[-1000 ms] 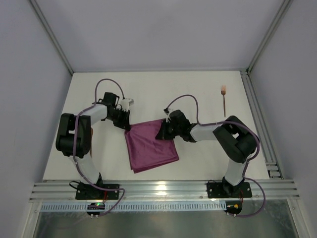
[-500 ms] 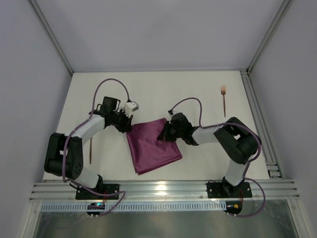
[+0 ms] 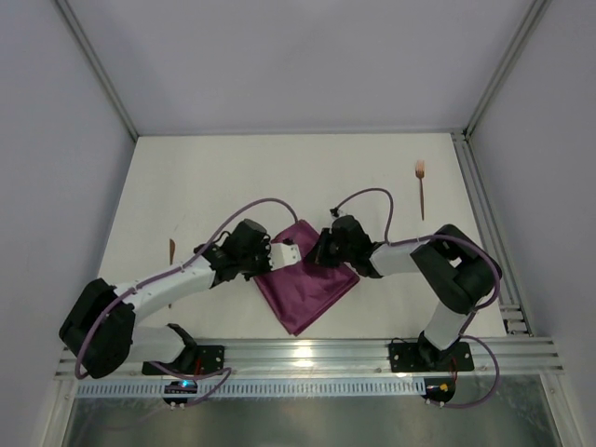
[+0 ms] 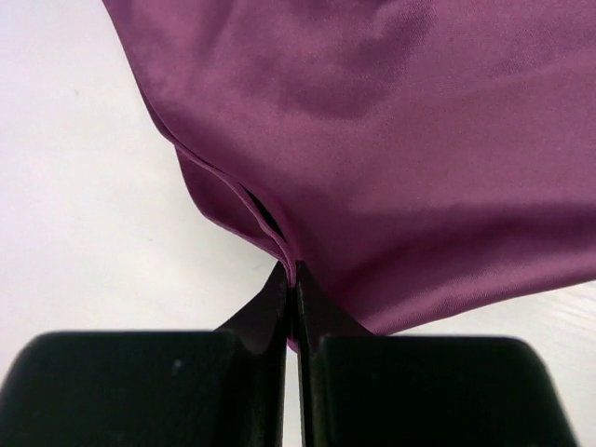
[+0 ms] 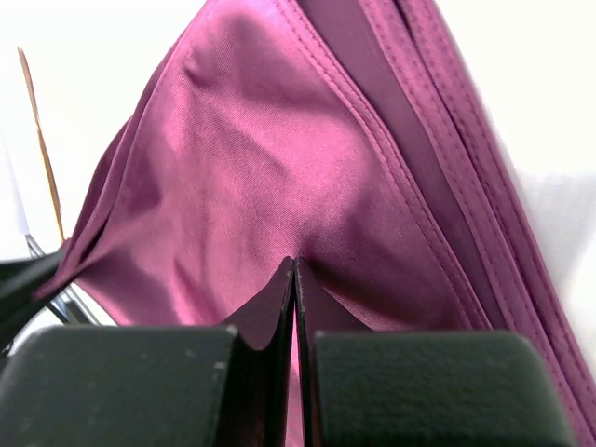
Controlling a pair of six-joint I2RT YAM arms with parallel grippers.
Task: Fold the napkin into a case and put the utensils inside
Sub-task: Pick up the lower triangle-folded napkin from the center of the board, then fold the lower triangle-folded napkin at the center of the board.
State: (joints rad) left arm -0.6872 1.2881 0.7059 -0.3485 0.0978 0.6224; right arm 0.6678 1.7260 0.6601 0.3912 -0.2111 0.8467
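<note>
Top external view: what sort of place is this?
Probably a lab robot cell: a white table boxed in by plain grey walls, an aluminium rail along its near edge, two arms bolted there.

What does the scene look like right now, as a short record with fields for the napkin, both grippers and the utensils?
napkin: folded in layers, lying on the table
left gripper: shut on the napkin's edge
right gripper: shut on the napkin
fork: far right, apart from the napkin
second utensil: left side, type unclear
</note>
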